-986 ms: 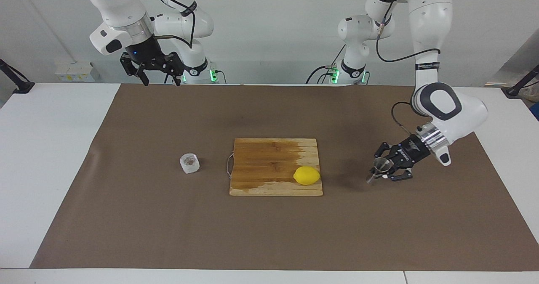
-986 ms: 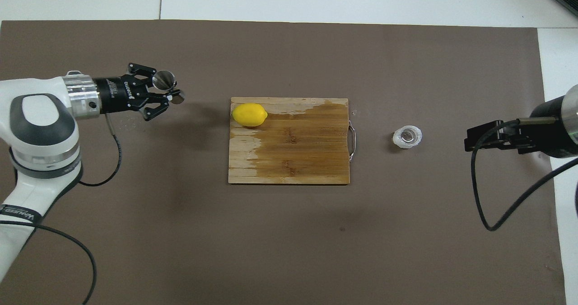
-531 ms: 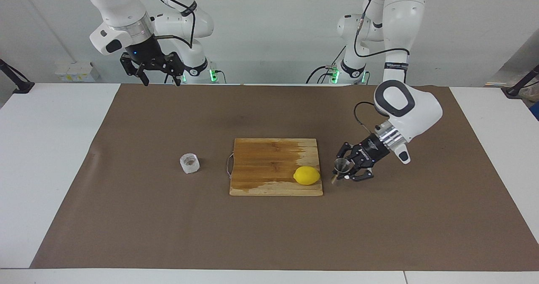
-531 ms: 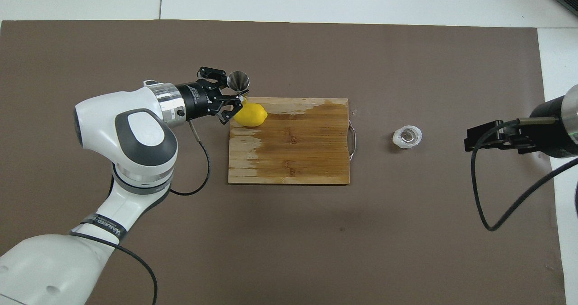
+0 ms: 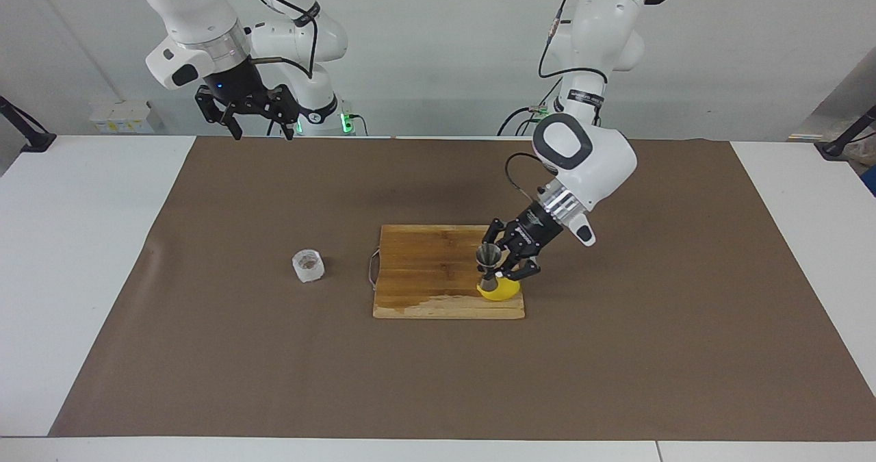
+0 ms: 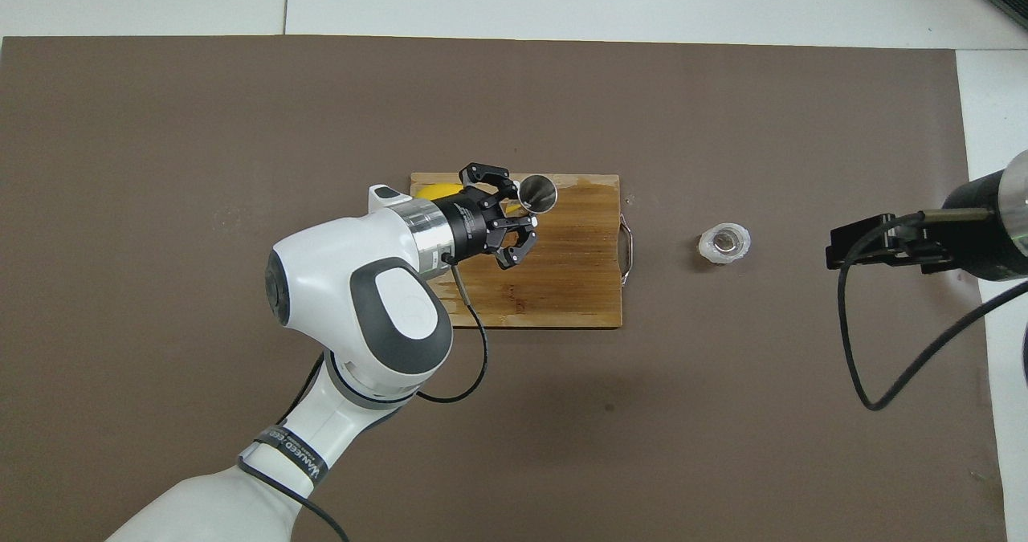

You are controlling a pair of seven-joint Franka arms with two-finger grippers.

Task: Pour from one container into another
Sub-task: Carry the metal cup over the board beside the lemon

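Observation:
A steel jigger (image 5: 488, 262) (image 6: 536, 193) hangs roughly upright in the air, with my left gripper (image 5: 495, 267) (image 6: 523, 210) shut on its narrow waist. It is over the wooden cutting board (image 5: 424, 263) (image 6: 570, 277), a little to one side of the lemon (image 5: 501, 291) (image 6: 434, 189). The small whitish translucent cup (image 5: 308, 265) (image 6: 724, 243), brownish inside, stands on the brown mat beside the board's wire handle, toward the right arm's end. My right gripper (image 5: 263, 131) (image 6: 835, 250) waits high and open near its own base, holding nothing.
A brown mat (image 5: 274, 366) covers most of the white table. The yellow lemon lies on the board's corner toward the left arm's end, on the side farther from the robots. The board's surface is partly wet and dark.
My left arm has swept the jigger from over the bare mat at its own end of the table to over the board. The right arm and cup stayed still.

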